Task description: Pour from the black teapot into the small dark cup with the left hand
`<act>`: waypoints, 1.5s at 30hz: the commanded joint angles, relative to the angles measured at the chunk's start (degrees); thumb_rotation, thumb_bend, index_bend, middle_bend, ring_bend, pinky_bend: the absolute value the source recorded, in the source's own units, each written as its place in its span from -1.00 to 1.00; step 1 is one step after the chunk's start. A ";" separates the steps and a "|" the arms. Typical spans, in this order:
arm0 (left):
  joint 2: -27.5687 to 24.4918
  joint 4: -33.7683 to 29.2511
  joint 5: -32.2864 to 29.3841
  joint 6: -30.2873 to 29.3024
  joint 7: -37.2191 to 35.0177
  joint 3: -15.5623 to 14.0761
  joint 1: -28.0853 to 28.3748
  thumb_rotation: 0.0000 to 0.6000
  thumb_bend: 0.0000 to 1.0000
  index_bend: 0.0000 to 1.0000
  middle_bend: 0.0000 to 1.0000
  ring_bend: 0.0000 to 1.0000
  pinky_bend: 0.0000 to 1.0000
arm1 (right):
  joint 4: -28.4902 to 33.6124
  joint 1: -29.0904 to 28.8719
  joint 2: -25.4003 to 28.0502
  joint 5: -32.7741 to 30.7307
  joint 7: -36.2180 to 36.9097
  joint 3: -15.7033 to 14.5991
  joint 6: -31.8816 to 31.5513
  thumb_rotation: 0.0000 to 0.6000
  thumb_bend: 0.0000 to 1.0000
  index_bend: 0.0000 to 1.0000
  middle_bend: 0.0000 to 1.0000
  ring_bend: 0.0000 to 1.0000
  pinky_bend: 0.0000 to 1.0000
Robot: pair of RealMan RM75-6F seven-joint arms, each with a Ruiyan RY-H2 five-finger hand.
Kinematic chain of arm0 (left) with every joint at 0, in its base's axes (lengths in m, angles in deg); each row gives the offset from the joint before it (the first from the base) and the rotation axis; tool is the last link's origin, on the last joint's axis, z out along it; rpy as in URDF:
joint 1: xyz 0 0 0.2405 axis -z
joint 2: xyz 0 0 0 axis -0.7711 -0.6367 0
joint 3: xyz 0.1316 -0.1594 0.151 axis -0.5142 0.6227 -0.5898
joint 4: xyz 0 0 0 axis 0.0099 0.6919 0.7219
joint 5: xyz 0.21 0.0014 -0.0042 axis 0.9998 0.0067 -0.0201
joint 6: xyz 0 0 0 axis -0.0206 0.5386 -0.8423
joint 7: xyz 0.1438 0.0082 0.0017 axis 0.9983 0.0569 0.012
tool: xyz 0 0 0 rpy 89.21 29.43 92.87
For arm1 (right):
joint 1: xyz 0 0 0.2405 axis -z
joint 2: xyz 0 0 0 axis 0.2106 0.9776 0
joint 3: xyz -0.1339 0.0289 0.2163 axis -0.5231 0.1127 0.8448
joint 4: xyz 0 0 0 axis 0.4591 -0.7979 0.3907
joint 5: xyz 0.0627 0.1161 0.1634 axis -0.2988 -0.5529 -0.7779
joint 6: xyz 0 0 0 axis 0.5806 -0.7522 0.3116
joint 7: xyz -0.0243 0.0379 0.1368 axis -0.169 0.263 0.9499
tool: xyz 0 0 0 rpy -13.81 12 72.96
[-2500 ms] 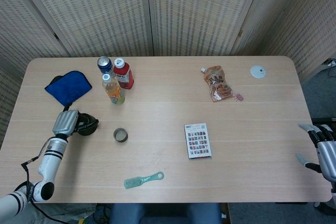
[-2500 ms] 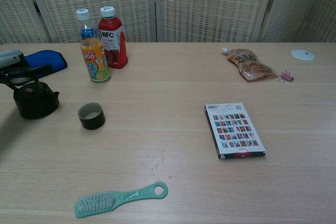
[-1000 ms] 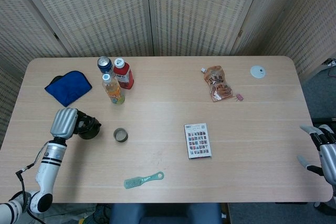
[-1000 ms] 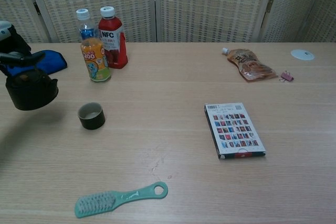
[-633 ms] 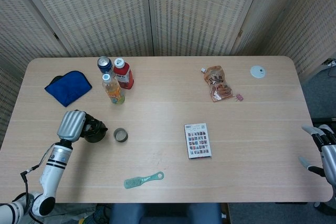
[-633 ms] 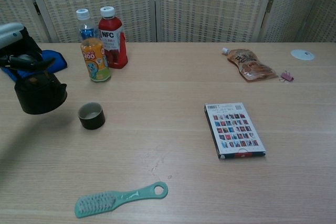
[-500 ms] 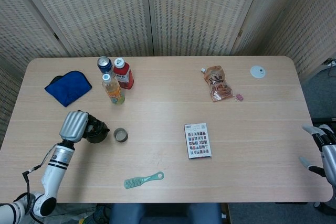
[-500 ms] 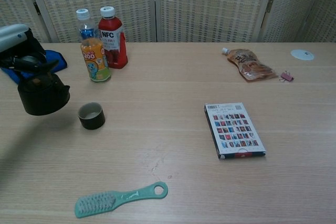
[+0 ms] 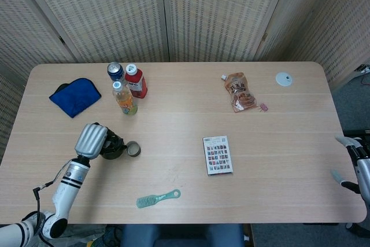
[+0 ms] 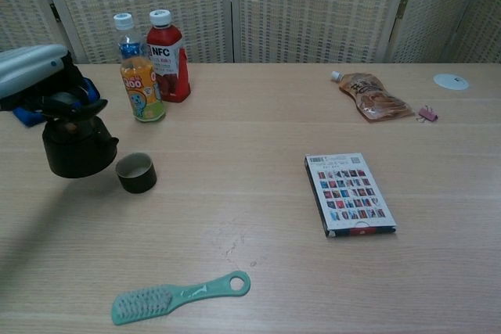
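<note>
Our left hand (image 10: 35, 74) grips the black teapot (image 10: 76, 145) upright above the desk (image 10: 258, 127), spout just beside the small dark cup (image 10: 136, 172), positioned for pouring

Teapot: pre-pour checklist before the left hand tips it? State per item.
1. Left hand holds black teapot: ok.
2. Teapot off the table, upright: ok.
3. Spout next to small dark cup: ok; over the opening: cannot tell.
4. Cup upright, opening clear: ok.
5. Orange bottle apart from the teapot: ok.
6. Right hand at the right table edge, out of the way: ok.
</note>
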State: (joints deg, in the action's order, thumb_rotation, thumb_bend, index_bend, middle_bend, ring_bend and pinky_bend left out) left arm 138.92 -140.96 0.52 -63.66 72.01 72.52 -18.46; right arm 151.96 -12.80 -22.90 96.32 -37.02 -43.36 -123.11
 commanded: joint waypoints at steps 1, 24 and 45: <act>0.30 0.19 0.64 -0.25 0.55 -0.10 0.31 0.22 -0.21 1.00 1.00 1.00 0.11 | 0.02 0.04 0.00 -0.03 0.00 0.00 0.00 1.00 -0.67 -0.59 -0.50 -0.60 -0.37; 3.28 5.94 4.74 -2.32 6.56 -1.10 2.01 0.33 -0.21 1.00 1.00 1.00 0.11 | -0.29 0.32 -0.09 -0.41 0.24 0.01 0.13 1.00 -0.67 -0.60 -0.50 -0.60 -0.37; 4.92 11.18 6.07 -4.10 9.44 -1.17 2.38 0.35 -0.21 1.00 1.00 1.00 0.11 | -0.13 0.50 0.08 -0.42 0.22 0.02 0.07 1.00 -0.67 -0.60 -0.50 -0.60 -0.37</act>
State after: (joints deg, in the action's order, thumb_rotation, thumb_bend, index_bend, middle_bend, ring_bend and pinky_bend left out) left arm 143.71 -129.93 6.50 -67.68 81.43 71.33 -16.14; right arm 151.83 -12.29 -22.82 95.89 -36.80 -43.34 -123.04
